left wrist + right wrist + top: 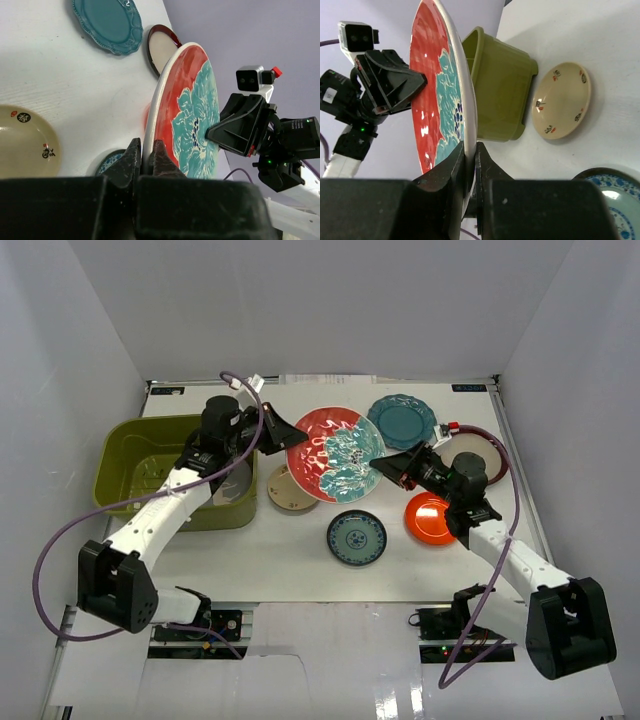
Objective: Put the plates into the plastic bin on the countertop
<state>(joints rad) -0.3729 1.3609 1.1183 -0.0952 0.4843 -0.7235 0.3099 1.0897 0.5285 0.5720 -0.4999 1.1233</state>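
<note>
The red floral plate [340, 453] hangs above the countertop [260, 550], tilted, between both arms. My left gripper [290, 435] is shut on its left rim [150, 125], fingers either side of the edge. My right gripper [395, 468] is shut on the opposite rim [469, 120]. The olive-green plastic bin [130, 455] stands at the left under the left arm; the right wrist view shows its wall [500, 90]. Still on the counter lie the teal plate [402, 421], the maroon-rimmed plate [493, 455], the orange plate [430, 520], the blue-patterned plate [357, 537] and the small beige plate [290, 490].
White walls enclose the countertop on three sides. A purple cable [60, 540] loops off the left arm past the bin's near side. The right arm's forearm [500, 550] crosses next to the orange plate. Something grey shows inside the bin [238, 480] under the left arm.
</note>
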